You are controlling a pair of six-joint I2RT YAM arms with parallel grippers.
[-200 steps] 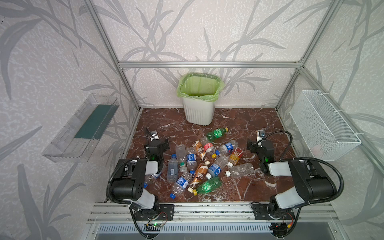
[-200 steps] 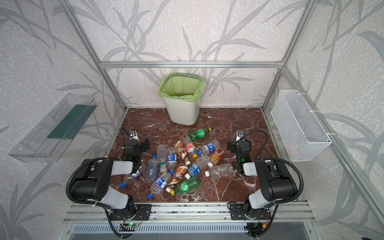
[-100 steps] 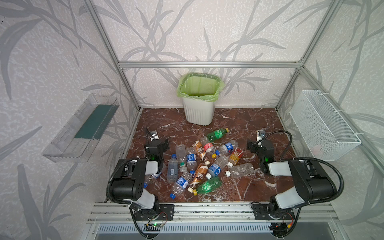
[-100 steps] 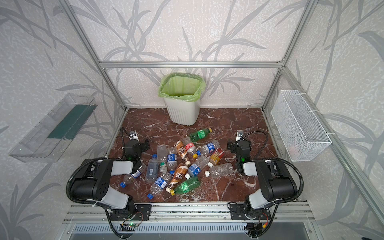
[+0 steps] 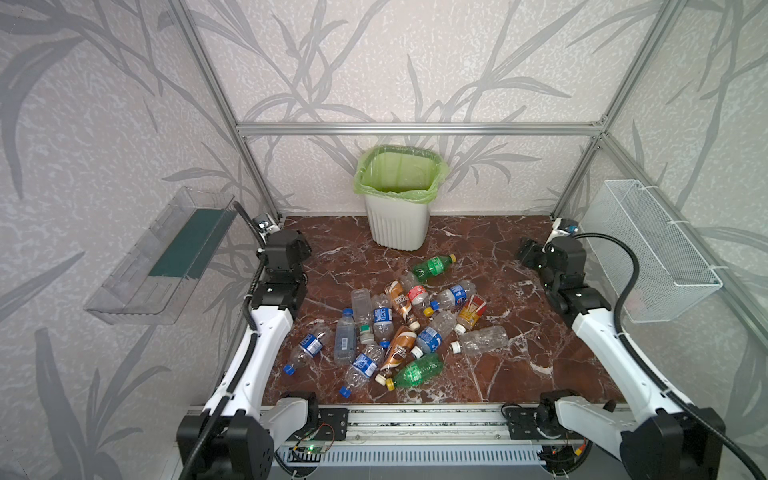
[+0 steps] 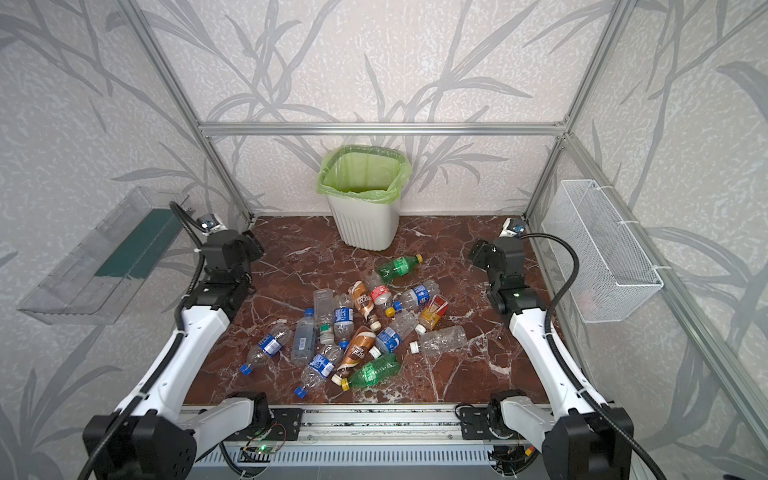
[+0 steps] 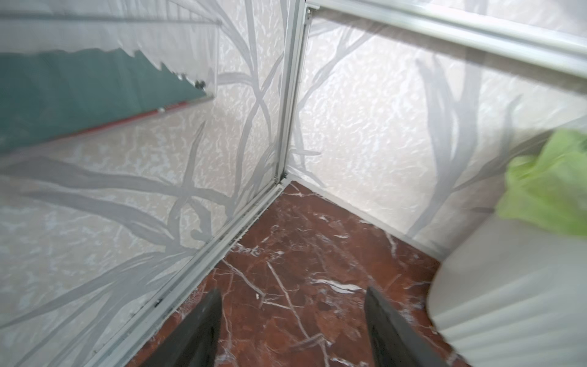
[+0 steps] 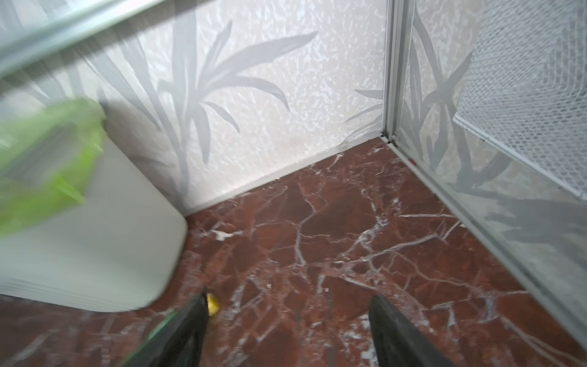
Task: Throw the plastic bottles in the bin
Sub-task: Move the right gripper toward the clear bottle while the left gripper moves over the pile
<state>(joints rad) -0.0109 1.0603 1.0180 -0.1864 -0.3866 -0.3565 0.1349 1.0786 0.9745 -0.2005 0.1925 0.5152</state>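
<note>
The left gripper (image 7: pixel 292 290) has its jaws standing apart with nothing between them, only the red-brown marble floor (image 7: pixel 301 254) showing through the gap; it hangs over the far left of the floor, close to the left wall and facing the far left corner, with the ribbed white side of the bin (image 7: pixel 508 302) off to its right. The right gripper (image 8: pixel 289 295) is likewise parted and empty; it hangs over the far right of the floor, near the right wall; in its wrist view the yellow cap of a green bottle (image 8: pixel 212 304) peeps out just beside one finger (image 8: pixel 190 327), though both top views show that bottle lying apart from the gripper, toward the middle. The plastic bottles (image 5: pixel 382 318) lie on their sides in a loose heap in the middle of the floor, between the two arms and nearer than the bin, many touching or overlapping; clear ones with blue labels, brown-wrapped, red-labelled, an orange one, and a second green one at the near edge. The bin stands upright against the far wall, about midway, its light green bag (image 5: pixel 361 183) folded over the rim. On the left wall hangs a clear tray (image 5: pixel 137 282); on the right wall, a white wire mesh basket (image 5: pixel 656 257).
</note>
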